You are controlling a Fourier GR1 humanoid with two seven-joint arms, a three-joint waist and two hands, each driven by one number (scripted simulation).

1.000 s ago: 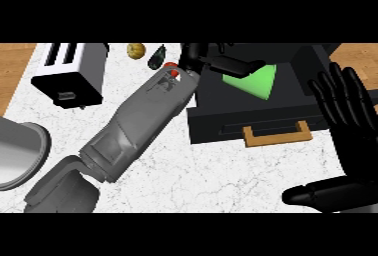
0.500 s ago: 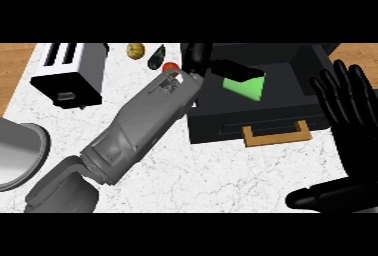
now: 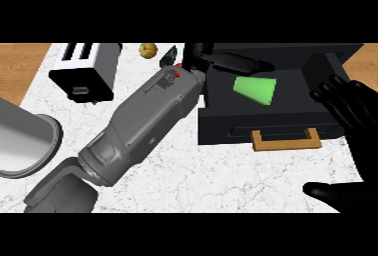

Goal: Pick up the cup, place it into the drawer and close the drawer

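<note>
pulling left hand (image 3: 221,61) off cup (image 3: 256,89)

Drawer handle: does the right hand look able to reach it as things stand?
Probably yes. The right hand is open just right of the drawer handle, with nothing showing between them; the left forearm lies on the other side.

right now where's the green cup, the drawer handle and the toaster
green cup (image 3: 256,89), head view, on its lit side, inside the open drawer
drawer handle (image 3: 286,140), head view, on its front bar
toaster (image 3: 85,70), head view, on its top
</note>
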